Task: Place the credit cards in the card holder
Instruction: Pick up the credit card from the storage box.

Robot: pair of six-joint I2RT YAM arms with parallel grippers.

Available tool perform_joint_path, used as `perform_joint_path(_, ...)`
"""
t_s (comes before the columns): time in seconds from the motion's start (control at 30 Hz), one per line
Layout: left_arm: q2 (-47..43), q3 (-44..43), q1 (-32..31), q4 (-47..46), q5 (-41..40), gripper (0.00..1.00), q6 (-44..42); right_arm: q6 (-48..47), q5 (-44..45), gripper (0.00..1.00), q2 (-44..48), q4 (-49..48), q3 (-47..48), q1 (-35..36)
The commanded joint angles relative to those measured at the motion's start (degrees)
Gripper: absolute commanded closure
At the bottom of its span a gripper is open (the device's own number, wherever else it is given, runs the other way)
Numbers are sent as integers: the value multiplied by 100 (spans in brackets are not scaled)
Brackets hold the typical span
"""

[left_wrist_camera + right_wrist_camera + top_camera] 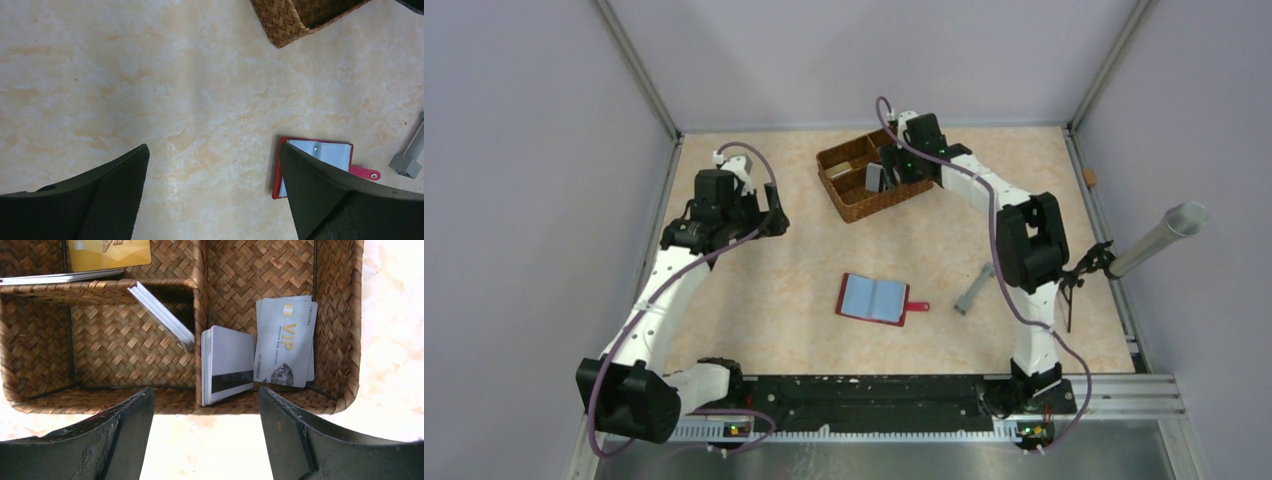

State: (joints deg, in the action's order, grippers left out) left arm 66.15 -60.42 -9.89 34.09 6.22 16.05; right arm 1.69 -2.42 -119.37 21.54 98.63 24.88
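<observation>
The dark red card holder (874, 298) lies open on the table's middle, clear pockets up, snap tab to the right; it also shows in the left wrist view (330, 151). The credit cards sit in the wicker basket (842, 192): a grey stack with a dark stripe (227, 365), grey VIP cards (286, 342), white cards leaning (162, 316), a gold card (109, 252). My right gripper (205, 400) is open above the basket's near wall, also seen from above (890, 168). My left gripper (214, 155) is open and empty over bare table, left of the holder.
A small grey bar-shaped tool (974, 289) lies right of the holder, also in the left wrist view (410, 156). A grey tube (1159, 236) sticks in at the right edge. Enclosure walls surround the table.
</observation>
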Motion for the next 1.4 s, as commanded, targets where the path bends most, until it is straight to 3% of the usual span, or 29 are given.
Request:
perform_joint_path(0.0, -85, 46, 46, -87, 46, 1, -120, -372, -138, 26, -296, 223, 609, -51)
perform_joint_path(0.3, -32, 66, 56, -95, 108, 1, -102, -492, -430, 32, -756, 463, 1211, -53)
perform_joint_path(0.5, -23, 75, 57, -100, 104, 1, -102, -478, -659, 41, -811, 539, 1280, -49)
perform_joint_path(1.0, 46, 92, 57, -104, 201, 1, -94, -439, -726, 48, -588, 515, 1246, -53)
perform_joint_path(1.37, 63, 99, 57, -104, 267, 1, -94, -379, -578, 58, -539, 447, 1211, -52)
